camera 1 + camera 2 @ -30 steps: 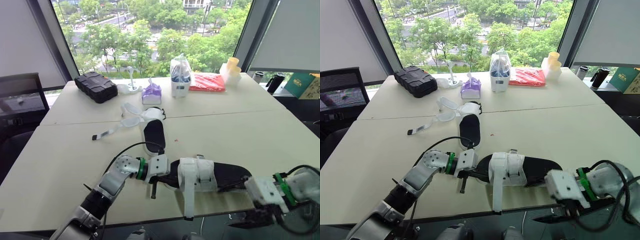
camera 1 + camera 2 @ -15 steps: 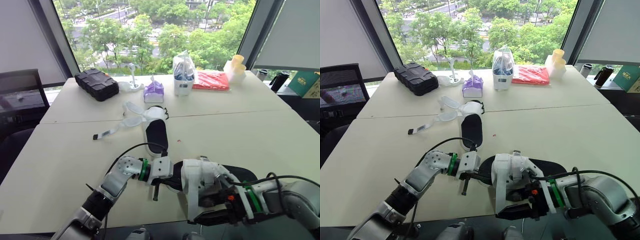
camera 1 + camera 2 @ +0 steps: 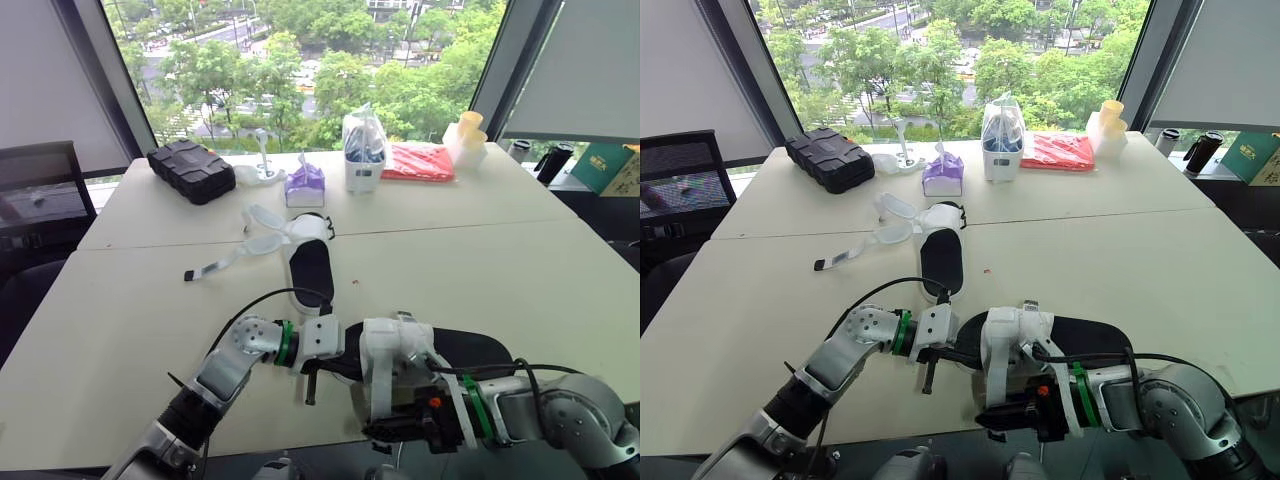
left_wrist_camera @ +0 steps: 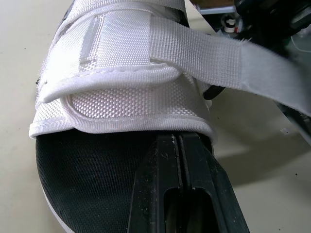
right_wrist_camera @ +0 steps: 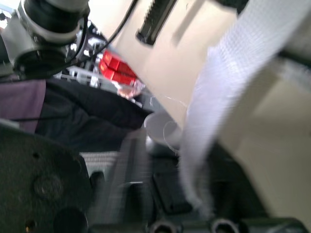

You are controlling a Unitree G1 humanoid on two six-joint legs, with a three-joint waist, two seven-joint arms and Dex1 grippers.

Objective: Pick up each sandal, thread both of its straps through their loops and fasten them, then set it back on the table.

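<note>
Head camera: a black-soled near sandal with a white upper lies at the front edge of the table. Its long white strap is unfastened and hangs from the upper down past the table edge. The left gripper touches the near sandal's left end. The right gripper sits just below the near sandal, at the strap's free end. A second sandal, its straps loose, lies beyond the near sandal, close to its left end.

Left wrist camera: the black fingers are clenched together, their tips at the rim of the white upper. It cannot be told whether they pinch the sole.

Right wrist camera: the strap crosses close in front. It cannot be told whether this gripper grasps it.

The step in hand is probably catching the strap's end on the first sandal. The next move likely calls for a firm hold on that end. The strap must then be lifted back over the upper to its loop while the left gripper steadies the sandal.
</note>
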